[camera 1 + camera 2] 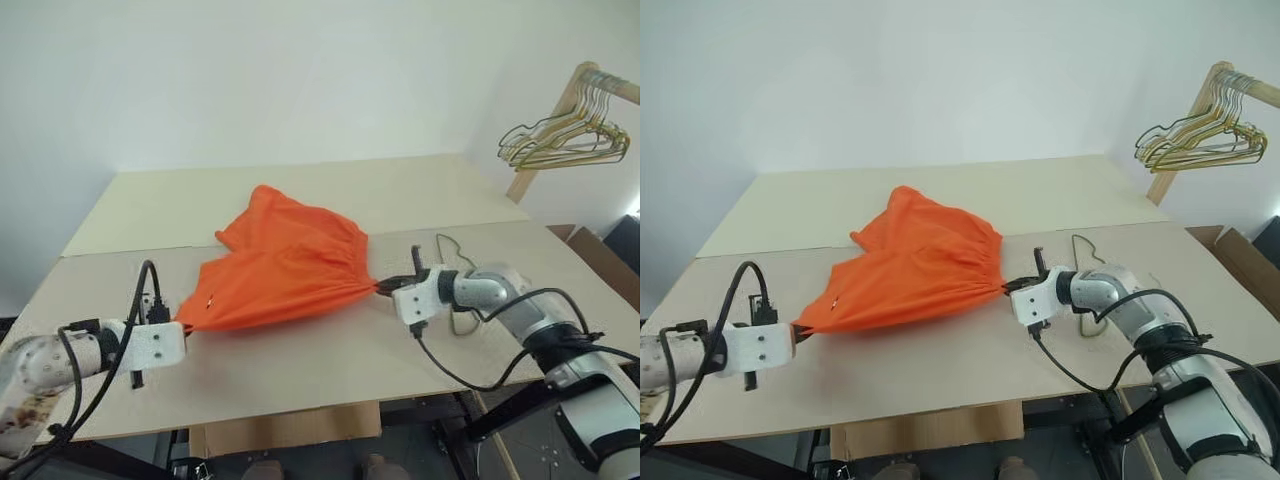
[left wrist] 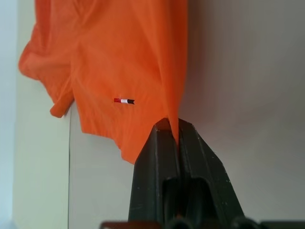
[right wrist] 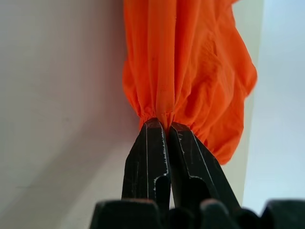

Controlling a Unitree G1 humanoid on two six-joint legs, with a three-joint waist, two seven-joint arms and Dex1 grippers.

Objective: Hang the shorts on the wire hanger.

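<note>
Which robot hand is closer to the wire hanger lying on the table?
Right. The right end effector pinches the shorts just beside the wire hanger; the left end effector grips their far corner, across the table.

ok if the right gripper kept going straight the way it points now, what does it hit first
The shorts: the right gripper is already shut on their gathered edge and points across the table into the orange fabric. Beyond that, probably the left gripper, though depth is unclear.

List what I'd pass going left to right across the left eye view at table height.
left gripper → the shorts → right gripper → the wire hanger, lying by the right arm.
</note>
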